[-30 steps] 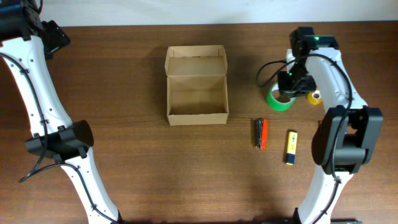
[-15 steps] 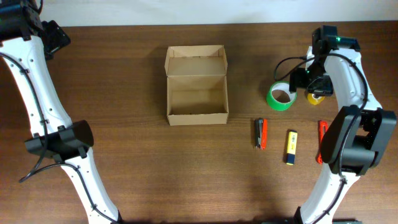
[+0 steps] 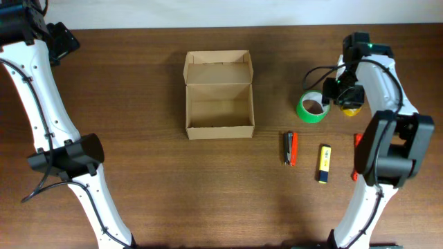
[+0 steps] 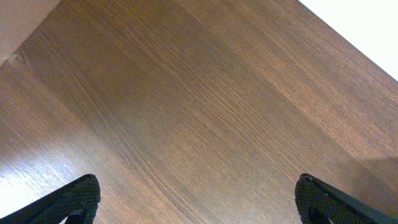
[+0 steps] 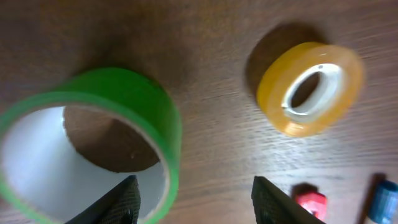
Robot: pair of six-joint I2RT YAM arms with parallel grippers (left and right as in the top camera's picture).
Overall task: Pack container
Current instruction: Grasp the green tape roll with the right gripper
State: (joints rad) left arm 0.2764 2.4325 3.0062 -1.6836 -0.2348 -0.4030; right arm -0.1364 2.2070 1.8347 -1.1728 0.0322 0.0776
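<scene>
One container (image 3: 219, 95), a tan cardboard box, sits open at the upper centre of the worktop (image 3: 152, 173) in the overhead view, its flap lid folded back toward the top of the frame and nothing visible inside. To its right are two tape rolls: a green roll (image 3: 312, 108) and a smaller yellow roll (image 3: 351, 108), the latter partly covered by the right arm. Below them lie a red-and-black marker (image 3: 291, 148), which may be one piece or two lying together, a yellow marker (image 3: 323, 163), and a red item (image 3: 357, 142) largely hidden behind the arm. The right wrist view shows what the overhead view cannot: the right end effector (image 5: 199, 202) has its fingers parted and clamps nothing, one tip over the green roll's hollow, the other over bare wood beside the yellow roll. The left wrist view shows only wood grain and the left end effector (image 4: 199, 199) spread wide, holding nothing.
</scene>
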